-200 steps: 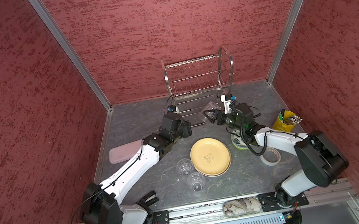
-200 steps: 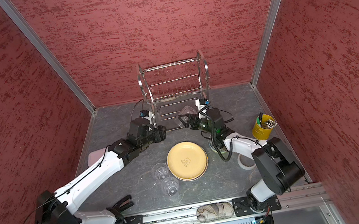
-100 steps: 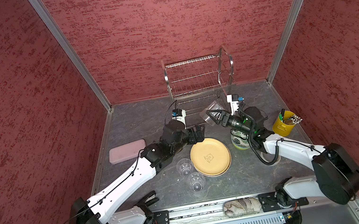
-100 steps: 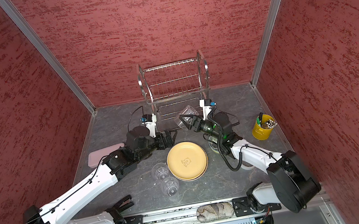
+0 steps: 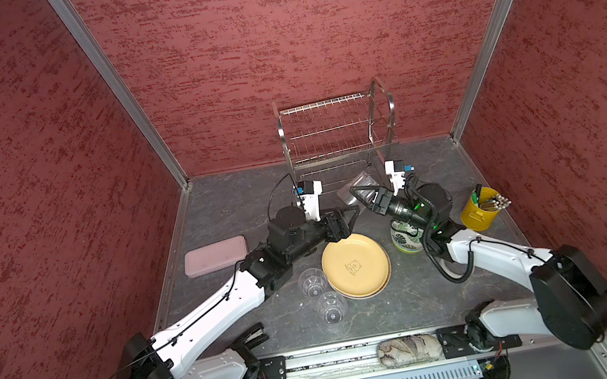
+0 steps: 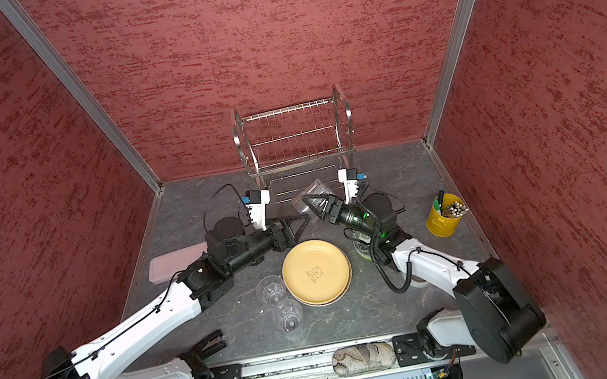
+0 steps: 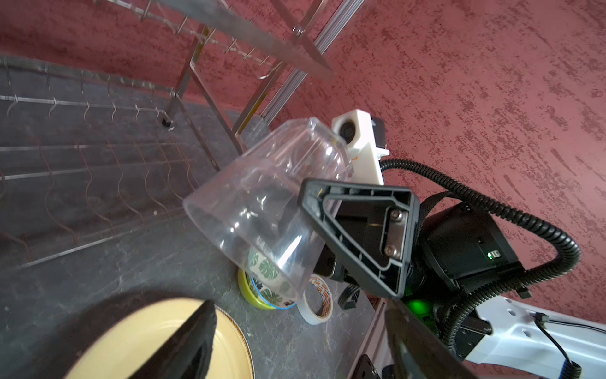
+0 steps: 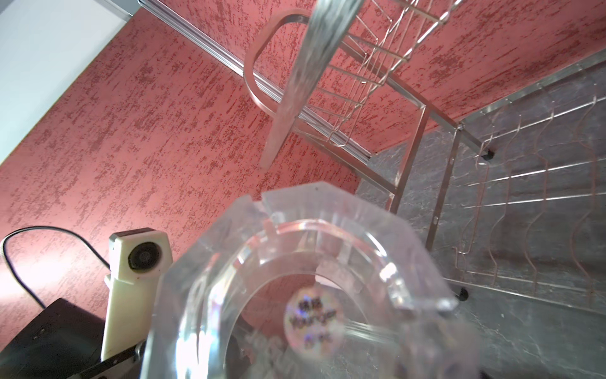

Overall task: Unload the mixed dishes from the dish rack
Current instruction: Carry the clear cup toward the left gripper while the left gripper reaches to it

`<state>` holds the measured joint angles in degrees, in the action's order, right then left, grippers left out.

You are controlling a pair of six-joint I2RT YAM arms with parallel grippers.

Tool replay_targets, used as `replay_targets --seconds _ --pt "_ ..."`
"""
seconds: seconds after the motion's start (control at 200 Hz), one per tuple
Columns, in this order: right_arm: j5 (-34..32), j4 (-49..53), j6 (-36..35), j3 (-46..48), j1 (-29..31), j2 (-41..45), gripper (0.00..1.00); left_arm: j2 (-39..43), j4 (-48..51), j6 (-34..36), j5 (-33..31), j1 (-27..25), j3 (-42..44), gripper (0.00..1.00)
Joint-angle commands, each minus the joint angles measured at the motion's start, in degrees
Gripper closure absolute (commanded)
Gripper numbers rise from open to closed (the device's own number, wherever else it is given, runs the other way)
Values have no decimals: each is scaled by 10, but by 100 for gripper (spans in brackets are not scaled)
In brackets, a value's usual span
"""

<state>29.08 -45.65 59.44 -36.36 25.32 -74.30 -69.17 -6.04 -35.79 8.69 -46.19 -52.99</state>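
The dish rack stands at the back wall, and both its tiers show bare wire. In front of it my right gripper is shut on a clear tumbler, held tilted above the table. My left gripper is open and empty, just left of that tumbler, over the far rim of the tan-yellow bear plate. Two more tumblers stand left of the plate. The green-leaf bowl sits in the lime-green bowl.
A yellow bucket of utensils stands at the right. A flat pink box lies at the left. A tape roll lies beside the bowls. Red walls close in three sides.
The left gripper has risen and swung right. The right arm has shifted while keeping its hold on the tumbler.
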Motion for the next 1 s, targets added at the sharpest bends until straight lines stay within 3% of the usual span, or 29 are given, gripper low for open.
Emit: replay_targets --seconds 0.0,0.245,0.892,0.992 --pt "12 -65 37 6 5 19 69 -16 -56 -12 35 7 -7 27" --pt "11 -92 63 14 7 30 69 -40 -97 -28 57 11 -15 48" --pt "8 -108 74 20 11 21 70 -74 -115 -41 87 15 -49 85" --pt "4 -110 74 23 12 23 64 -72 -112 -42 84 16 -49 90"
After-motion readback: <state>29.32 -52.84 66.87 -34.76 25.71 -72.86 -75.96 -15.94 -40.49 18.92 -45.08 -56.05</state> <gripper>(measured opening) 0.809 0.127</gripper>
